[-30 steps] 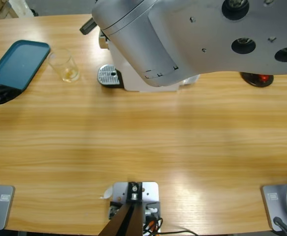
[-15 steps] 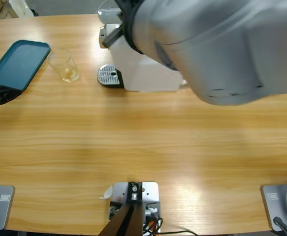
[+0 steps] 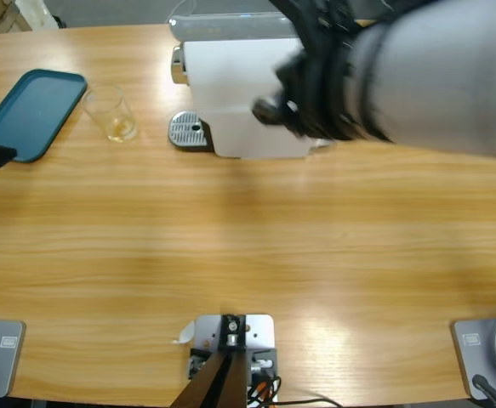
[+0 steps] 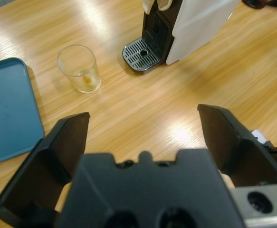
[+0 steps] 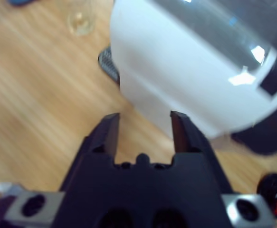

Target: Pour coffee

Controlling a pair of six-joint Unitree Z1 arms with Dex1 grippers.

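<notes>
While the right tool [image 5: 144,121] hangs above the white box-shaped coffee machine [image 3: 239,98], its two black jaws stand a little apart and hold nothing, so it is open but not wide. Half a second ago the big silver arm [image 3: 418,76] covered most of the machine in the high view; now it has drawn back toward the right side, and the white top and front of the machine are visible again. I judge that this arm is retreating from the machine, perhaps after it worked on it, but no button press can be seen.

In its wrist view the left tool [image 4: 143,128] has its jaws wide apart and empty, and it looks down along the wooden surface [image 3: 248,246] toward the small clear glass tumbler [image 4: 80,69]. In the high view only a dark tip of this arm shows at the left edge, farther left than a second ago, so it has shifted slightly.

A thin yellowish-amber layer of coffee [image 3: 122,129] lies at the bottom of the tumbler. It stands upright between the teal rectangular plastic tray [image 3: 28,113] and the round metal drip grate [image 3: 188,130], near the grate but not on it. Nobody holds the tumbler yet, so the pouring itself seems still to come.
</notes>
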